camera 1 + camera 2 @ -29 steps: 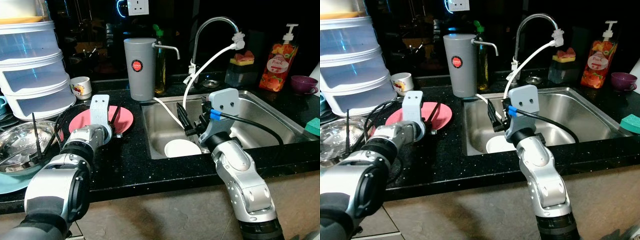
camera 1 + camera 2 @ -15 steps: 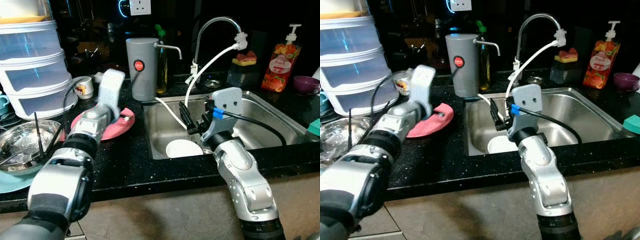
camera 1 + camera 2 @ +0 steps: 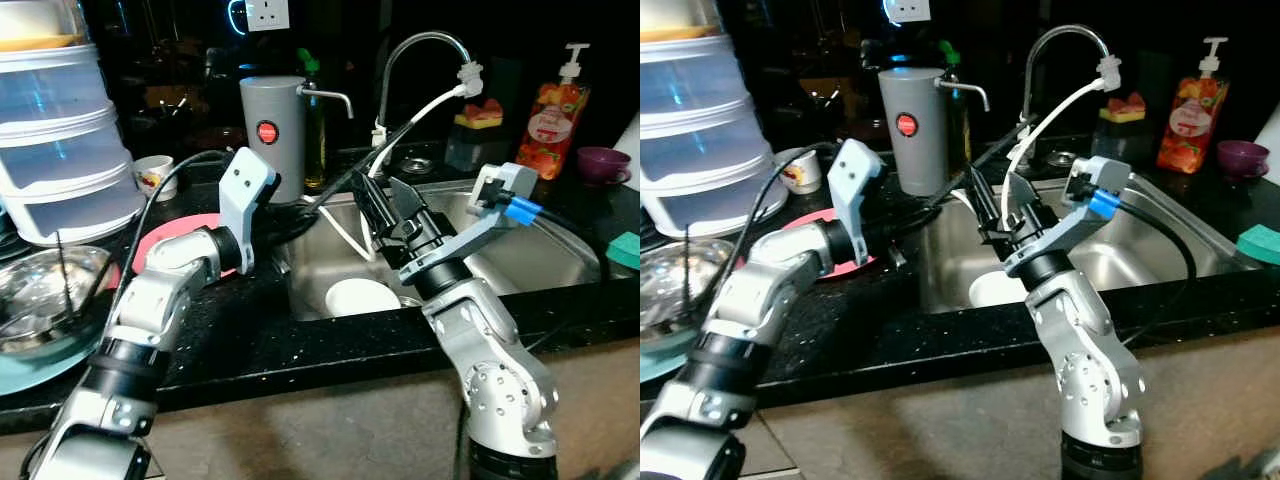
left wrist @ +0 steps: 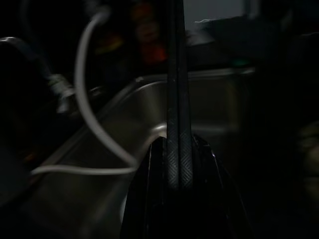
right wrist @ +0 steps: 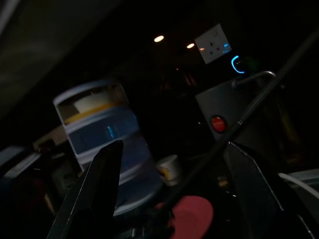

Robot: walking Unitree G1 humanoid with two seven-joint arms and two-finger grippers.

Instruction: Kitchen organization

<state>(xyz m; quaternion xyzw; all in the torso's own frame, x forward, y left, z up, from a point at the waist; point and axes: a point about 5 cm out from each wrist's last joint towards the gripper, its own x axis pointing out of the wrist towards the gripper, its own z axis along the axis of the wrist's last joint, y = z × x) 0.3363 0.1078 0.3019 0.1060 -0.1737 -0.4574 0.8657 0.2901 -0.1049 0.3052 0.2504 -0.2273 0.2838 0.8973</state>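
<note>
I had the left gripper (image 3: 375, 150) pinched flat together, fingers reaching over the sink (image 3: 545, 240) toward the faucet (image 3: 415, 50), holding a pair of long black chopsticks. The right gripper (image 3: 385, 205) stood spread wide and empty high above the white plate (image 3: 362, 298) in the basin. The pink plate (image 3: 160, 240) lay on the counter behind my left wrist.

Right gripper (image 3: 992, 205) fingers spread, raised over sink (image 3: 1160, 215) above white plate (image 3: 992, 290). Left gripper (image 3: 985, 160) fingers together, reaching toward faucet (image 3: 1055, 50). Pink plate (image 3: 810, 225) on table (image 3: 880, 320).
</note>
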